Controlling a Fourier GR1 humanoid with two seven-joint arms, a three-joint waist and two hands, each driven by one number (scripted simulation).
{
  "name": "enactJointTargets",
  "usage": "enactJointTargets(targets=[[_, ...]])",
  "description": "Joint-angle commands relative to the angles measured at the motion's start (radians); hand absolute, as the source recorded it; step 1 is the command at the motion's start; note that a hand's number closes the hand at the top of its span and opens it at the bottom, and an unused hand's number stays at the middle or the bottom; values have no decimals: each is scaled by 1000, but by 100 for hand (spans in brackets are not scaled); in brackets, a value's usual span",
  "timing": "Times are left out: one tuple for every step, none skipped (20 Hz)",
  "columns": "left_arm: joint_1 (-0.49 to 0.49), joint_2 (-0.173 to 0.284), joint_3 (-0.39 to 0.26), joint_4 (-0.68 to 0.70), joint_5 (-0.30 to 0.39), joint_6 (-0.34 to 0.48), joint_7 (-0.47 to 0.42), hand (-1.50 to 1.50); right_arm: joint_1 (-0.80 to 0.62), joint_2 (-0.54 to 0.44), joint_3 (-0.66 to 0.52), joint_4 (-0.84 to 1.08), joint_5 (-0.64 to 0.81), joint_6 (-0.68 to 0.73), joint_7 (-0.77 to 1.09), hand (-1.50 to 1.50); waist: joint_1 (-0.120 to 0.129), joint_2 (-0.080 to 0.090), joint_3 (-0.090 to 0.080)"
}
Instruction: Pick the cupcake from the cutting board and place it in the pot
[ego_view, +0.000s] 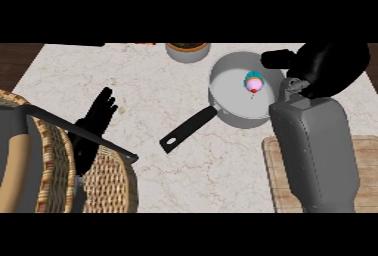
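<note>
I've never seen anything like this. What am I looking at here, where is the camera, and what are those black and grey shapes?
You are looking down from the robot's head onto a marble kitchen counter. The grey shapes are its forearms and the black ones its hands. The left hand is open with fingers straight, resting at the left and holding nothing. The right hand is up beside the pot, a grey pan with a long black handle; whether its fingers are open or curled is not clear. Inside the pot lies the cupcake, small and colourful, so it is not held. The wooden cutting board shows under the right forearm. A wicker basket fills the lower left, and a small bowl stands at the far edge.
</note>
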Motion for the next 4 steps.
enactJointTargets(targets=[[3, -24, 6, 3, 21, 7, -3, 0, -17, 5, 37, -49, 135, -222, 247, -150, -15, -5, 2], [-32, -11, 10, -2, 19, 4, 26, 0, -29, 5, 36, -67, 167, -226, 251, -150, -24, -7, 2], [-19, -10, 26, -12, 27, 11, 25, 0, -13, 5, 22, -86, 174, -238, 256, -150, -26, -8, 3], [4, 9, 39, -9, 40, -12, 12, 0, 1, 5, 9, -104, 216, -226, 262, -150, -26, -10, 2]])
